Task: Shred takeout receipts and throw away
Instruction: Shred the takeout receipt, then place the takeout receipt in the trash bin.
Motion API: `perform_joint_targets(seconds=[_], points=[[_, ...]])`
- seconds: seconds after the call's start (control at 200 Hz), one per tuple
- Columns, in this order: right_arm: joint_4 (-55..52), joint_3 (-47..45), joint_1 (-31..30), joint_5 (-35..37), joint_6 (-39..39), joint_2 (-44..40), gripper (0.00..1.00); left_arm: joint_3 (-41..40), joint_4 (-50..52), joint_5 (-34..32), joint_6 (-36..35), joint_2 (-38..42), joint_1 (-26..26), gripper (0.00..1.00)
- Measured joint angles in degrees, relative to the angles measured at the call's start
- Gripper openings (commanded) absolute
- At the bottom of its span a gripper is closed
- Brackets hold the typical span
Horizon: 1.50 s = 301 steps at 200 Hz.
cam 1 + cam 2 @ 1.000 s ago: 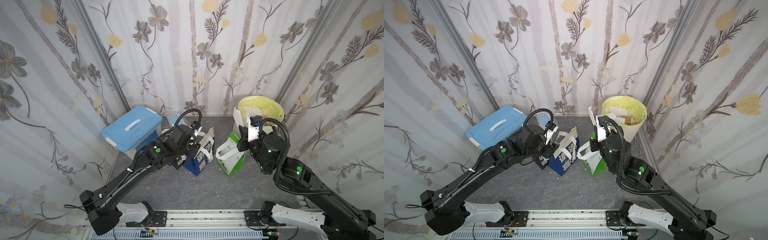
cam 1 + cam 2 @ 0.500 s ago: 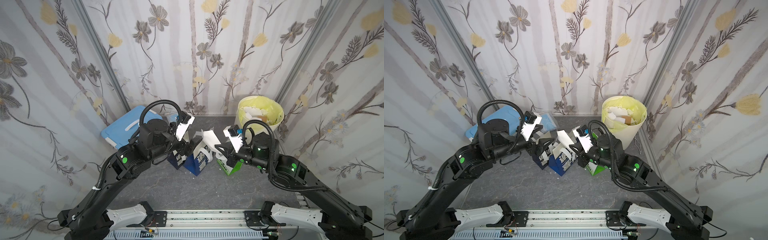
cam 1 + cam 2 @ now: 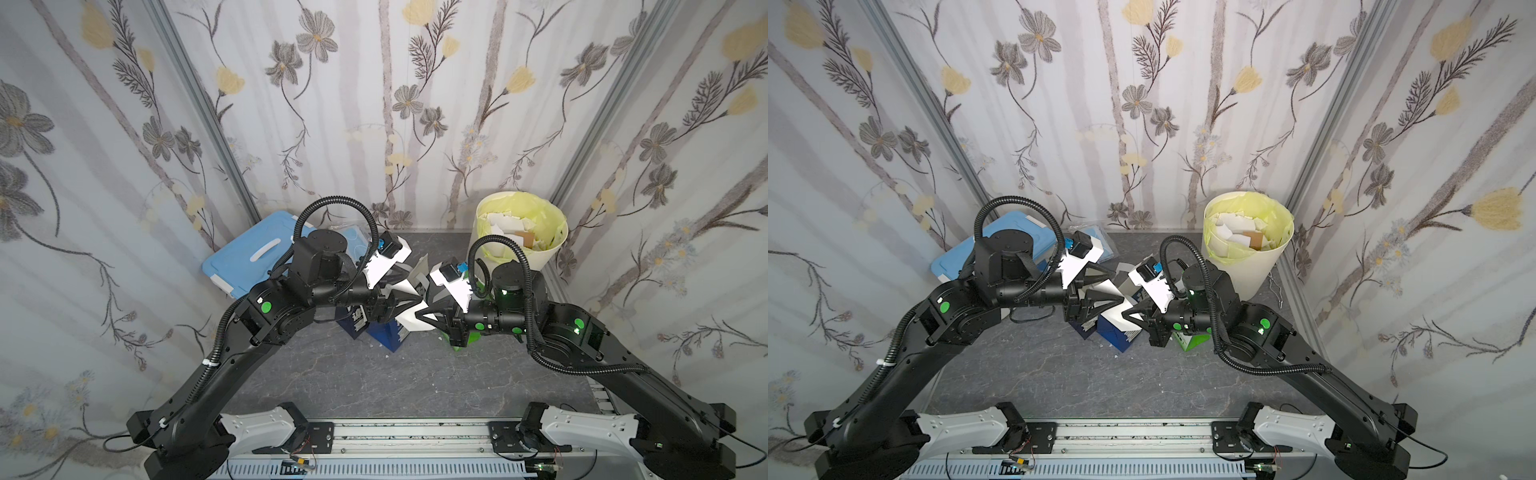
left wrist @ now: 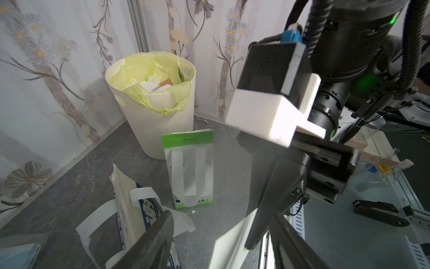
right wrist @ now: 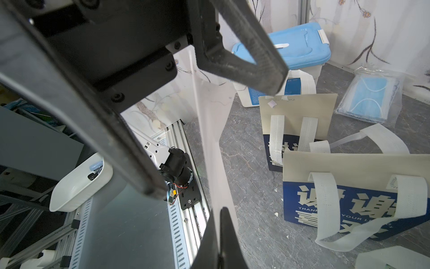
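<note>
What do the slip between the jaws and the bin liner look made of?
Slip: thin matte white paper; light shows through, and it bows. Liner: probably thin yellow-green plastic film; slightly glossy, crinkled over the bin rim.

The receipt (image 5: 209, 130) is thin, matt white paper, limp and slightly see-through. The right end effector (image 5: 220, 223) is matt black plastic with a grainy face. The bin (image 4: 149, 130) is smooth cream plastic, and its liner (image 4: 139, 67) is thin, shiny yellow-green film. The blue bag (image 5: 349, 209) is matt printed paper, and its handle (image 5: 325, 198) is dimpled white non-woven fabric. The counter (image 3: 374, 386) looks like matt grey veined stone.
</note>
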<state>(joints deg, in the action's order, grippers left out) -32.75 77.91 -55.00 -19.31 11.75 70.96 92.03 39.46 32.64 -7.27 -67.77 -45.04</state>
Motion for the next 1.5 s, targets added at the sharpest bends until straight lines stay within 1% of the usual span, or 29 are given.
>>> perform_joint_targets(seconds=[0.09,0.195,0.295,0.35,0.405,0.51,0.56,0.62,0.729,0.819,0.899,0.964,1.064,1.164,1.234,1.334,1.409,1.504], points=[[-0.2,0.7,0.0,0.1,0.0,0.4,0.00,-1.0,-1.0,2.6,1.4,-0.1,0.0,0.50],[-0.9,1.7,0.0,0.7,0.0,1.0,0.00,-1.9,-2.3,4.9,2.8,-0.3,0.2,0.33],[-2.0,2.6,0.0,1.4,-0.1,1.7,0.00,-3.0,-3.4,6.1,3.9,-0.2,0.2,0.22],[-2.5,2.9,0.0,1.4,-0.1,2.0,0.00,-3.3,-3.7,6.4,4.7,-0.2,0.2,0.12],[-2.7,3.1,0.0,1.5,-0.2,2.2,0.00,-3.5,-3.8,6.4,5.2,-0.2,0.2,0.00],[-3.2,3.5,0.0,3.0,-0.5,2.2,0.00,-4.2,-5.0,5.7,6.5,0.0,0.2,0.00],[-3.6,3.8,0.0,3.7,-0.5,2.2,0.00,-4.4,-5.3,4.2,7.8,0.1,0.2,0.00],[-3.9,4.3,0.0,6.3,-0.7,2.2,0.00,-4.6,-5.6,1.7,9.2,0.1,0.2,0.00],[-3.9,4.7,-1.2,11.3,-2.3,1.5,0.00,-5.1,-6.3,-5.1,13.3,-0.5,0.2,0.00],[-3.5,4.7,-4.1,17.9,-4.9,0.3,0.00,-6.2,-6.2,-10.7,17.5,-1.2,0.2,0.00],[-2.2,4.7,-6.2,21.1,-7.3,-0.4,0.00,-7.3,-6.2,-16.0,20.5,-1.4,0.2,0.00],[-0.9,4.7,-7.2,22.3,-8.6,-1.2,0.00,-8.0,-6.2,-20.6,22.3,-1.5,0.2,0.00],[1.8,4.3,-7.4,22.9,-9.5,-3.2,0.00,-8.3,-6.2,-26.6,23.1,-1.5,0.2,0.00],[6.0,2.7,-6.9,24.3,-9.7,-6.5,0.00,-8.3,-6.2,-30.7,23.6,-1.4,0.3,0.00],[9.1,1.5,-4.9,26.2,-9.7,-8.3,0.00,-8.3,-6.3,-32.3,23.6,-1.4,0.3,0.00],[12.5,0.4,0.8,30.9,-9.4,-8.7,0.00,-8.3,-6.8,-33.0,23.5,-1.4,0.3,0.00],[14.2,-0.2,6.7,34.5,-7.7,-7.7,0.00,-8.3,-7.1,-33.0,23.5,-1.3,0.3,0.00],[15.0,-0.1,17.5,37.2,-3.6,-4.8,0.00,-8.4,-8.0,-32.5,23.7,-0.7,0.4,0.00]])
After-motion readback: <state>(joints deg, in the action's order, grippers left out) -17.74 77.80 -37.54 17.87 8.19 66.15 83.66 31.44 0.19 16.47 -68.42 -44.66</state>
